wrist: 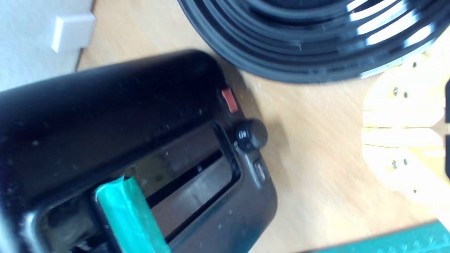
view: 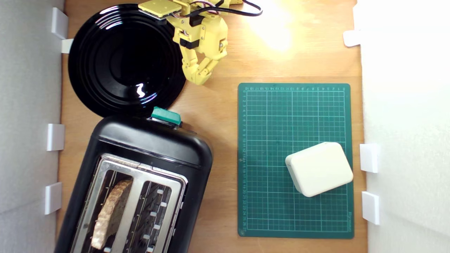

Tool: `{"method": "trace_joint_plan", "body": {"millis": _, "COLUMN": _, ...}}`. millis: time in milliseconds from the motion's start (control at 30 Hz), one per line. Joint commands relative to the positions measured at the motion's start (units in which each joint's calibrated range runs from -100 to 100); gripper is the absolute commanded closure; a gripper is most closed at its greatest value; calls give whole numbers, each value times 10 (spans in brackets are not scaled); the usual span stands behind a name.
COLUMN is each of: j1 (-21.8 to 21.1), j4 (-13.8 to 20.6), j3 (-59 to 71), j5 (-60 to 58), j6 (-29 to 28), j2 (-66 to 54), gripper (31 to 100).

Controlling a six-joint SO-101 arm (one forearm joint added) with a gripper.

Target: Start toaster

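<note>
Right now the end effector [view: 201, 78] is hanging over bare wood with its yellow fingers [wrist: 400, 130] pressed together and nothing between them — clenched and empty. That closed shape is probably deliberate: a blunt tip is suiting a push better than a pinch, and starting the toaster [view: 140, 182] looks like a pressing job. In the exterior view the tip is pointing down the picture, sitting just beside the rim of the black plate [view: 84, 66] and well short of the teal lever [view: 166, 116], which is standing at the toaster's near end, still raised by my reading. The arm is reaching in from the top edge of that view, its yellow links folded and its cables looping behind.

The toaster is lying at an angle in the lower part of the exterior view's left, its end close to the plate, with a slice of toast [view: 110, 212] sitting in one slot and the other slot empty. The wrist view is looking along the lever's track, past a small black dial [wrist: 250, 135] and a red button [wrist: 229, 100].

Off to the exterior view's right, a green cutting mat [view: 295, 112] is carrying a white box [view: 319, 168], clear of the work. The worktop [view: 218, 116] between tip and lever is open — an unobstructed path, I judge.
</note>
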Motion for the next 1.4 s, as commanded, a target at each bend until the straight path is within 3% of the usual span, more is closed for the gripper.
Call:
{"method": "trace_joint_plan", "body": {"millis": 0, "j1": 7, "j4": 8, "j3": -67, "j5": 2, "j6": 25, "j2": 54, "gripper": 989}}
{"method": "trace_joint_plan", "body": {"millis": 667, "j1": 80, "j4": 12, "j3": -524, "j5": 2, "j6": 112, "j2": 405, "gripper": 989}}
{"method": "trace_joint_plan", "body": {"millis": 800, "j1": 75, "j4": 76, "j3": -563, "j5": 0, "j6": 125, "j2": 445, "gripper": 989}}
{"method": "trace_joint_plan", "body": {"millis": 900, "j1": 77, "j4": 92, "j3": -584, "j5": -1, "j6": 136, "j2": 468, "gripper": 989}}
{"method": "trace_joint_plan", "body": {"millis": 1367, "j1": 68, "j4": 91, "j3": -725, "j5": -2, "j6": 136, "j2": 564, "gripper": 989}}
